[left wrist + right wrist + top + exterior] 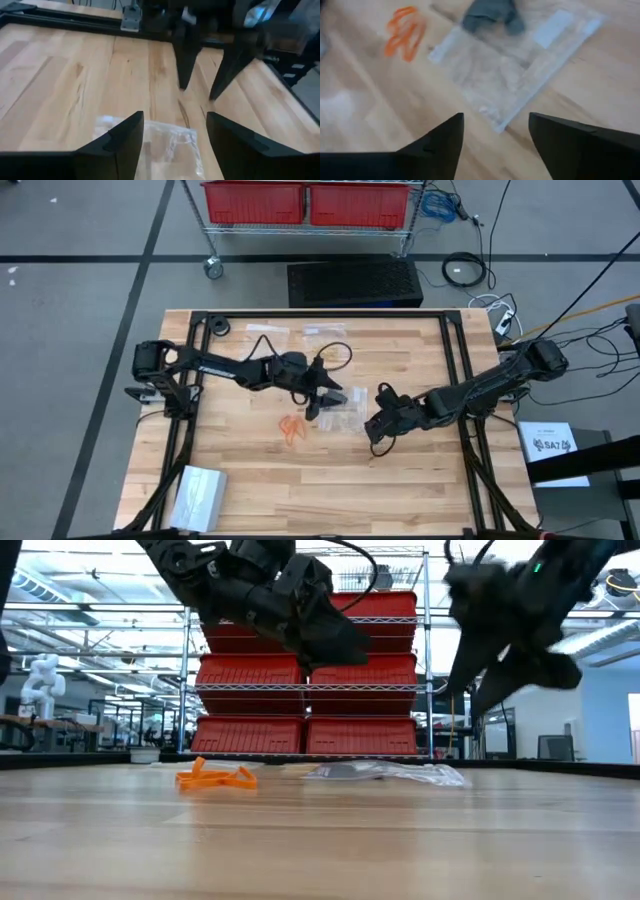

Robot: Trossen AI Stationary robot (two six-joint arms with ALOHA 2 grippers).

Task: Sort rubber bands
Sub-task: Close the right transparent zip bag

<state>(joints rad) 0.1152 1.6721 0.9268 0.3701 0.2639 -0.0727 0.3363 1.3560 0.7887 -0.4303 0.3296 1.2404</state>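
red bins (305,670) fill a wire shelving rack (425,660) behind the wooden table (300,480), on grey floor (70,330).

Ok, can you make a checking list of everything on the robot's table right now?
Surface: wooden table, bare planks in front.
Job's things: orange rubber bands in a loose pile; other colours not made out.
Clutter: clear plastic bag beside the bands; more bags at the far edge; pale box at the near corner.
Claws: left claw open above the bag; right claw open nearby.
Cables: black cable looped on the arms.
Surroundings: red bins on a wire rack.
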